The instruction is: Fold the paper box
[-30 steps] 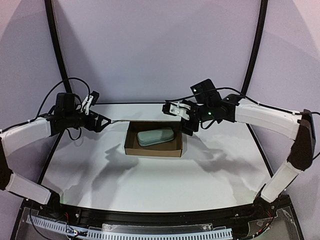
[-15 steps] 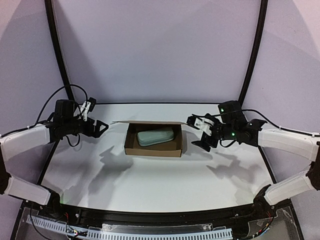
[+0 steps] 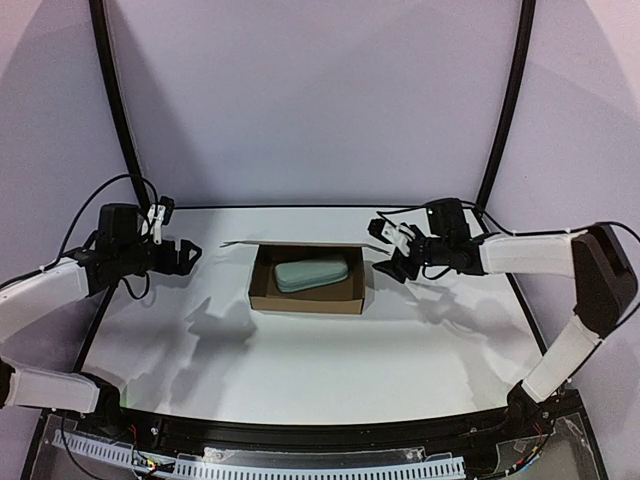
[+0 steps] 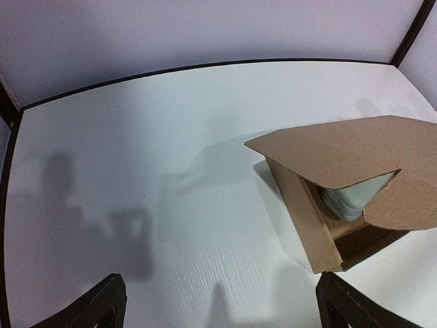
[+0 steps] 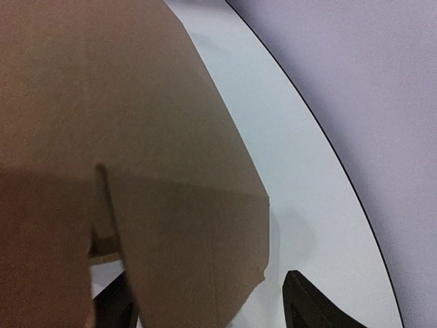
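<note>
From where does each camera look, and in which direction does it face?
Top external: above and behind the arm bases, looking down over the table; both arms show, left tool and right tool flanking the paper box.
Left wrist: on the left arm, facing the box's left end; its own fingertips show at the bottom.
Right wrist: close to the box's cardboard, which fills most of the frame; two dark fingertips show.
Shared: top and left wrist both show the pale case inside the box.

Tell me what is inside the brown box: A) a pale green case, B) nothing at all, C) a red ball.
A: a pale grey-green case lies in the open paper box.
</note>
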`<action>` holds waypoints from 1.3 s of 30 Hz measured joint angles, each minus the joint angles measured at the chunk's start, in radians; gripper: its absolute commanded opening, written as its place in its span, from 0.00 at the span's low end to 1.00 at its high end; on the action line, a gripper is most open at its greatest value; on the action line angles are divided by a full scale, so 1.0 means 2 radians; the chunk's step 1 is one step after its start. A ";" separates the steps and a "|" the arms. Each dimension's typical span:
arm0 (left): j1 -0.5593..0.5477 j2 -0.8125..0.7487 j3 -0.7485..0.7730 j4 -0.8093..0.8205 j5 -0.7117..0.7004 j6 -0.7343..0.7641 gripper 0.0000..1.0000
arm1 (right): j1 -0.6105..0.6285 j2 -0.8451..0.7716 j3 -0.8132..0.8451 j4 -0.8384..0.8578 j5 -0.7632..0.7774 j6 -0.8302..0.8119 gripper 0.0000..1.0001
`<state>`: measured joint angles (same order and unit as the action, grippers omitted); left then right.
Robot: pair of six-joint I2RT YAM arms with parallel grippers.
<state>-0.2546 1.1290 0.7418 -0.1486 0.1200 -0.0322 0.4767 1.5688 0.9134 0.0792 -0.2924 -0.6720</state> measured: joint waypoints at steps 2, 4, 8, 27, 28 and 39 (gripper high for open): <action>0.000 0.000 -0.002 -0.005 -0.001 -0.003 0.99 | 0.000 0.027 0.022 0.010 -0.010 -0.001 0.70; 0.000 -0.001 -0.003 -0.007 -0.001 -0.005 0.99 | 0.000 0.031 0.024 0.021 -0.014 -0.001 0.67; 0.000 -0.010 -0.010 -0.009 -0.001 -0.012 0.99 | -0.003 0.031 0.030 0.040 -0.024 -0.002 0.49; 0.000 0.036 -0.011 0.031 0.129 0.028 0.99 | -0.034 0.039 0.084 0.010 -0.076 0.005 0.00; 0.000 0.047 -0.005 0.034 0.137 0.040 0.99 | -0.037 0.044 0.091 0.004 -0.083 0.003 0.00; 0.016 0.164 0.100 0.055 0.231 0.140 0.99 | -0.061 0.072 0.144 -0.055 -0.139 -0.026 0.00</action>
<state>-0.2222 1.4578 0.9417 -0.0395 0.5816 0.2474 0.3550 1.7123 1.2018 -0.0307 -0.5697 -0.7235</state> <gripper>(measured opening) 0.987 0.032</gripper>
